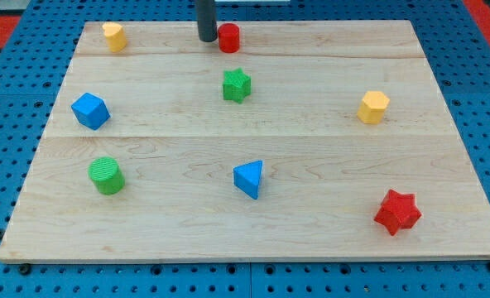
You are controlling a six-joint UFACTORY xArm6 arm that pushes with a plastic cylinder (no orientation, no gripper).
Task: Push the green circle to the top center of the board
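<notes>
The green circle is a round green cylinder at the lower left of the wooden board. My tip is at the top centre of the board, just left of a red cylinder and almost touching it. The tip is far from the green circle, up and to its right. A green star lies a little below the tip and the red cylinder.
A yellow block sits at the top left. A blue cube is at the left. A blue triangle is at lower centre. A yellow hexagon is at the right. A red star is at the lower right.
</notes>
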